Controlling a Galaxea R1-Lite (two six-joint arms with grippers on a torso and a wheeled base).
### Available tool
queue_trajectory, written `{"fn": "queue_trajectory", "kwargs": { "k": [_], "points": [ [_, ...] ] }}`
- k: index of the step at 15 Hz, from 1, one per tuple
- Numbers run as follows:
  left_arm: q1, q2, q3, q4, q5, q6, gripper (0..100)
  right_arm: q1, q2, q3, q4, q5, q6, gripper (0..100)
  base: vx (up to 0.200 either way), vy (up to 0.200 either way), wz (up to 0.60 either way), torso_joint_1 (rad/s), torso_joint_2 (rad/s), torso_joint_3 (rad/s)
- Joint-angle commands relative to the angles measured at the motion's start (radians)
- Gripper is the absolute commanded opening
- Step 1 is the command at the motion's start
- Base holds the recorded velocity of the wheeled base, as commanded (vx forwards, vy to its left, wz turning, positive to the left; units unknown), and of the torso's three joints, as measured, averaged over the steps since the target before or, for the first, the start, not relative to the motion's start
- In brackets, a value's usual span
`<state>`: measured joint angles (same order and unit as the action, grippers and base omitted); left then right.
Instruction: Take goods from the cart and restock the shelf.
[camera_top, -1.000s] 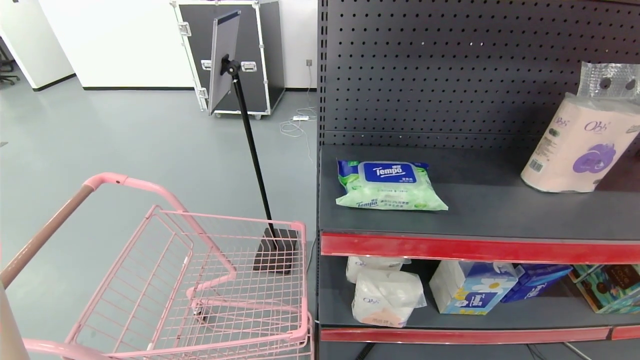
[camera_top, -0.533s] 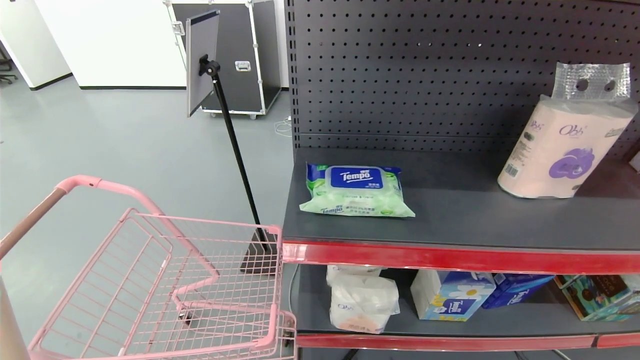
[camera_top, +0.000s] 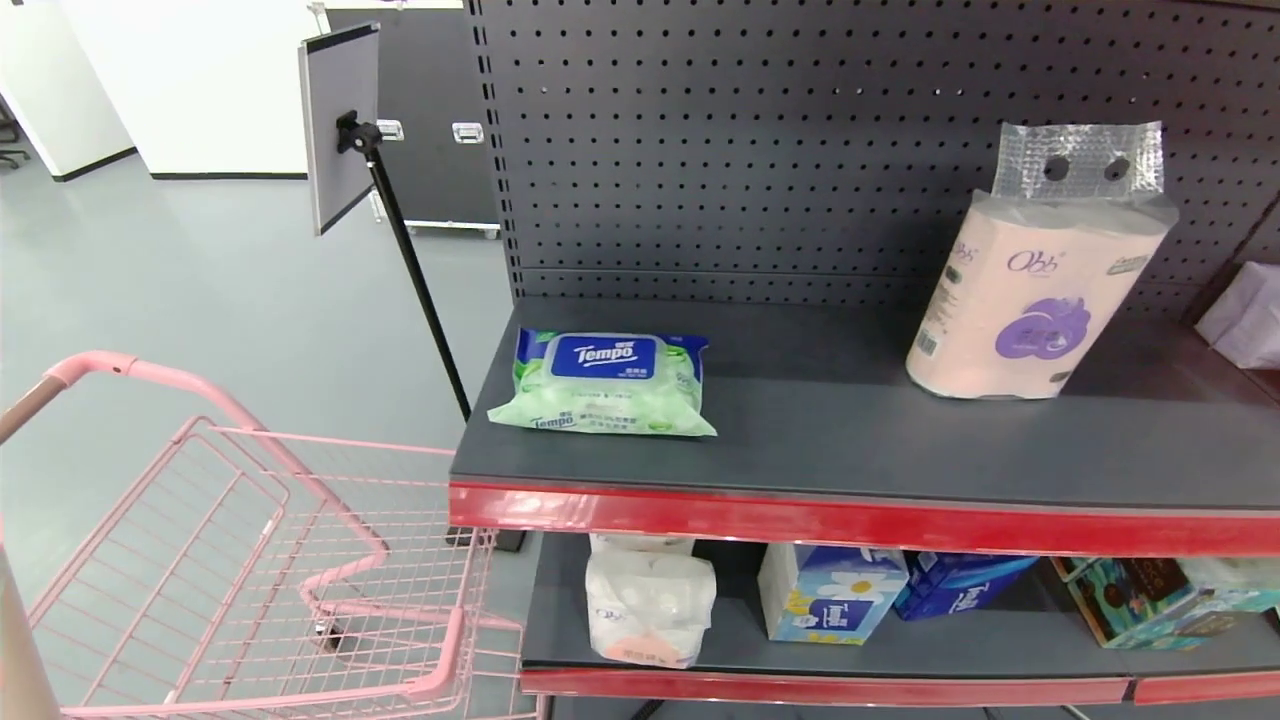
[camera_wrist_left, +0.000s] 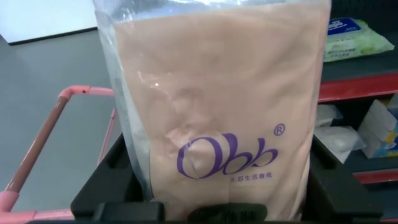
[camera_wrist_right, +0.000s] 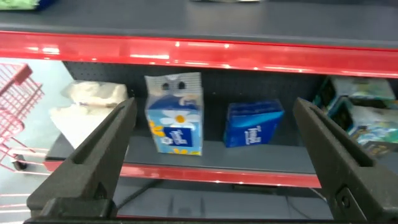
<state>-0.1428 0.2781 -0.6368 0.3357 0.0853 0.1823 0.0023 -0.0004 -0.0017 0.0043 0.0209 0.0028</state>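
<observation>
head, cart: pink wire cart (camera_top: 250, 560) sits low on the robot's left, right beside the left end of the shelf (camera_top: 850, 520).
head, top board: wipes pack (camera_top: 603, 385) lies flat near the left end. Roll pack (camera_top: 1040, 290) stands upright further right, its back by the pegboard (camera_top: 800, 150). The two are well apart.
head, lower board: going l to r there's a white tissue bag (camera_top: 650, 605), flower box (camera_top: 830, 605), dark blue pack (camera_top: 960, 585) and teal box (camera_top: 1130, 600), all under the red front edge.
head, bg: grey panel on a stand (camera_top: 340, 125) is off the shelf's left end, w/ a black case (camera_top: 420, 110) behind it by the wall.
L wrist, left gripper (camera_wrist_left: 221, 149): clamped on the pink pack (camera_wrist_left: 217, 93), w/ a black finger on each side of it. The pack stands up between them, purple print facing the cam.
L wrist, where the pack is: in the claw, not on the shelf. The cart handle shows behind it on one side. The shelf's red edge and the wipes pack show behind on the other.
R wrist, right gripper (camera_wrist_right: 214, 106): fingers spread wide apart.
R wrist, what it faces: the lower board, below the red edge. Flower box and dark blue pack sit between the two fingers as seen. White tissue bag and a bit of the cart are by one finger, teal box by the other.
</observation>
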Motion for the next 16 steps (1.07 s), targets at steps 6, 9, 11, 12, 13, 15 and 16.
{"fn": "queue_trajectory", "kwargs": {
  "k": [6,9,11,12,13,15,16],
  "points": [
    [0.000,0.001,0.000,-0.004,0.001,0.000,0,0.001,0.000,0.000,0.000,0.001,-0.001,100,0.000,-0.200,0.00,0.002,0.00,0.003],
    [0.000,0.001,-0.001,-0.004,0.001,0.000,0,0.001,0.000,0.000,0.000,0.002,-0.001,100,0.000,-0.200,0.00,0.002,0.00,0.004],
    [0.000,0.000,-0.001,-0.004,0.001,0.003,0,0.001,0.000,0.000,0.000,0.002,-0.001,100,0.000,-0.200,0.00,0.000,0.00,0.005],
    [0.000,0.000,-0.001,-0.004,0.001,0.009,0,0.001,0.000,0.000,0.000,0.002,-0.001,100,0.000,-0.200,0.00,0.002,0.01,0.002],
    [0.000,0.000,-0.001,-0.004,0.001,0.012,0,0.001,0.000,0.000,0.000,0.002,-0.001,100,0.000,-0.200,0.00,0.002,0.00,0.002],
    [0.000,0.001,-0.001,-0.004,0.001,0.012,0,0.001,0.000,0.000,0.000,0.002,-0.001,100,0.000,-0.200,0.00,0.002,0.00,0.005],
    [0.000,0.001,-0.001,-0.004,0.001,0.012,0,0.001,0.000,0.000,0.000,0.002,-0.001,100,0.000,-0.200,0.00,-0.002,0.00,0.002]
  ]
}}
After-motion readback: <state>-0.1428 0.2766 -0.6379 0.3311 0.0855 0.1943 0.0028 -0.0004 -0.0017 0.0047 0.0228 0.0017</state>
